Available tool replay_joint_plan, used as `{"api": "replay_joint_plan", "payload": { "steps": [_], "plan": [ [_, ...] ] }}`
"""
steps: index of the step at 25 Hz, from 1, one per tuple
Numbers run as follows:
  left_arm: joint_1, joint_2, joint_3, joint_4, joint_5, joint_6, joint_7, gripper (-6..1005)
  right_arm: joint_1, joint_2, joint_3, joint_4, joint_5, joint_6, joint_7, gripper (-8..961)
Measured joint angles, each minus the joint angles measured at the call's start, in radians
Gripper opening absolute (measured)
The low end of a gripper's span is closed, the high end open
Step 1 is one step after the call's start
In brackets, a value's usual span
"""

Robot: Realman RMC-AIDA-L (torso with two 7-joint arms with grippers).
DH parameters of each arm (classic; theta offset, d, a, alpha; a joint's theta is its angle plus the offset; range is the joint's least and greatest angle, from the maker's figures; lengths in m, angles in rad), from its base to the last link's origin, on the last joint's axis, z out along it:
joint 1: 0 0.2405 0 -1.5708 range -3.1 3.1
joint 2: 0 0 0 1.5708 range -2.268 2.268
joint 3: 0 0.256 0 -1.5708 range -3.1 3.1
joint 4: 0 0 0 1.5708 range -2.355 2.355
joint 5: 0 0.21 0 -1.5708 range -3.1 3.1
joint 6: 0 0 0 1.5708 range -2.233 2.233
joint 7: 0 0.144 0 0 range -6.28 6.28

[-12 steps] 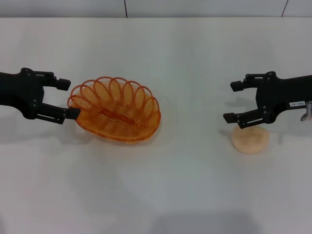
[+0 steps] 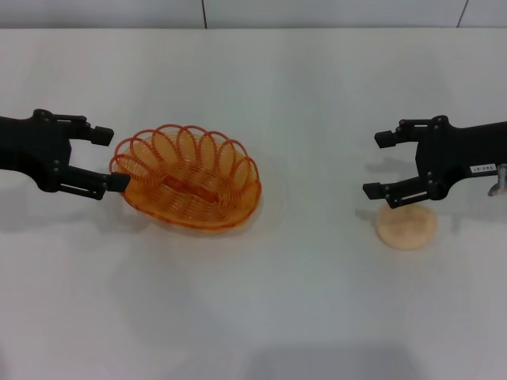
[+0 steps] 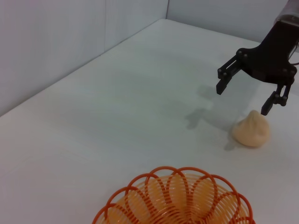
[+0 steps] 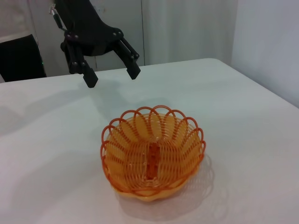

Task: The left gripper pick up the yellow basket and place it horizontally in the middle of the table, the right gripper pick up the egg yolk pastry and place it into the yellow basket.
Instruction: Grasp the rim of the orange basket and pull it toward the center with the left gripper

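The yellow basket (image 2: 188,176) sits on the white table (image 2: 261,301), left of the middle, its long side slightly tilted; it also shows in the left wrist view (image 3: 180,200) and the right wrist view (image 4: 152,151). My left gripper (image 2: 109,158) is open just left of the basket's rim, apart from it; it also shows in the right wrist view (image 4: 111,75). The egg yolk pastry (image 2: 406,226) lies at the right, and also shows in the left wrist view (image 3: 252,130). My right gripper (image 2: 379,165) is open and empty, just above and behind the pastry; it also shows in the left wrist view (image 3: 243,98).
A grey wall (image 2: 317,12) runs along the table's far edge. In the right wrist view a black object (image 4: 21,58) stands beyond the table's left side.
The basket has not moved. My left gripper has stayed to the left of the rim. The right gripper and pastry have not moved.
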Motion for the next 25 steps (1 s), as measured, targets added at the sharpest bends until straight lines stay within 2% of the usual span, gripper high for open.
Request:
{"api": "replay_joint_plan", "payload": {
  "steps": [5,9,14,19,23,25],
  "plan": [
    [0.000,-0.005,0.000,0.001,-0.001,0.007,-0.004,880,0.000,0.001,0.000,0.001,0.000,0.003,-0.003,885],
    [-0.002,-0.028,-0.006,0.044,-0.006,0.016,-0.064,880,-0.008,0.006,0.001,-0.007,0.000,0.004,-0.013,885],
    [-0.008,-0.071,0.000,0.203,0.048,0.012,-0.328,880,-0.019,0.012,0.003,-0.016,0.001,0.004,-0.039,886],
    [-0.052,-0.074,0.055,0.318,0.186,0.017,-0.677,879,-0.033,0.019,0.010,-0.018,0.004,0.004,-0.075,883],
    [-0.107,-0.074,0.095,0.328,0.332,0.007,-0.855,879,-0.039,0.021,0.009,-0.018,0.015,-0.002,-0.096,881],
    [-0.135,-0.082,0.103,0.326,0.421,-0.003,-0.911,879,-0.039,0.022,0.006,-0.018,0.018,-0.003,-0.102,880]
  ]
}}
